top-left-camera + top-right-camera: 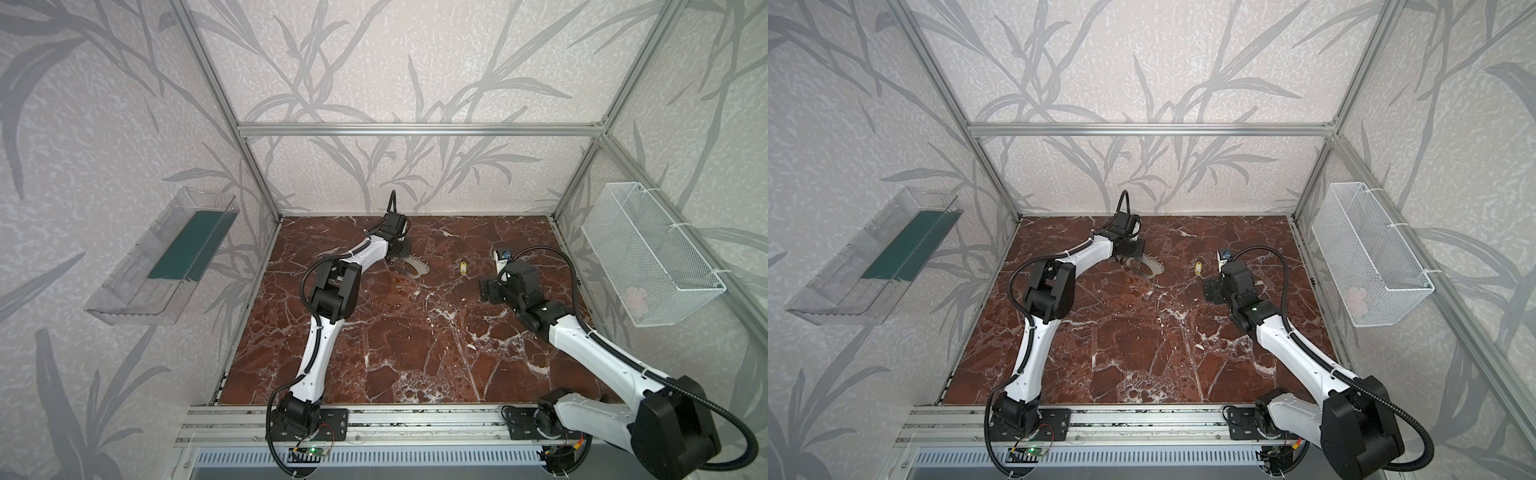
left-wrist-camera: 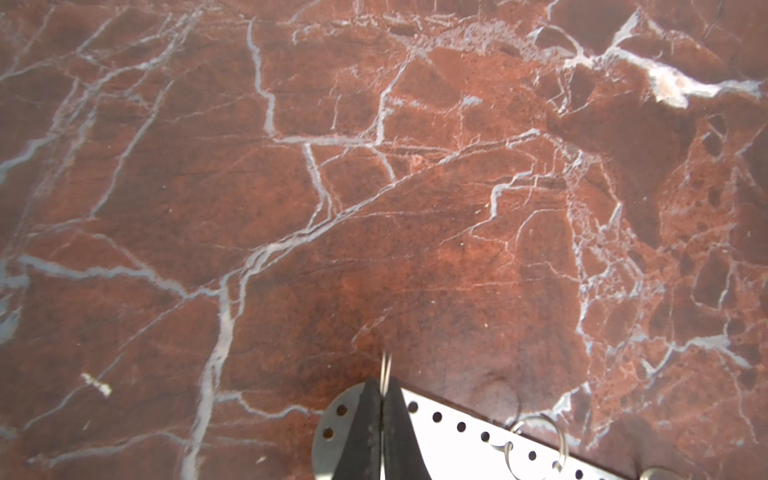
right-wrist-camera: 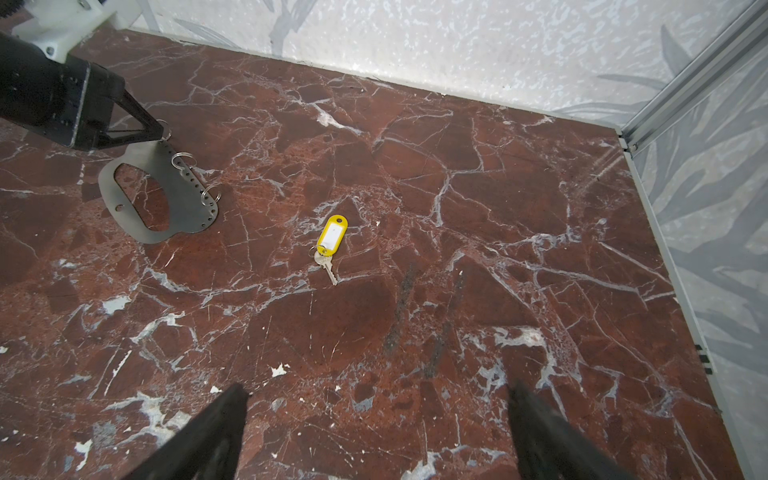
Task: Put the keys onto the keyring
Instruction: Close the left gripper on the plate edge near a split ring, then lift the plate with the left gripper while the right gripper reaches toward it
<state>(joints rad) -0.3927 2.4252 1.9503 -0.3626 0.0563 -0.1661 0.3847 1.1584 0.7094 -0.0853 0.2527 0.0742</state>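
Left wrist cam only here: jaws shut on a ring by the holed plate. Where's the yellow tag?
Observer: The yellow tag lies on the marble table, clear of the plate, toward the right arm's side.
Operator: Key attached?
Observer: Yes, one silver key hangs from its small ring.
Operator: Right gripper?
Observer: The right gripper is empty, jaws wide open, facing the tag.
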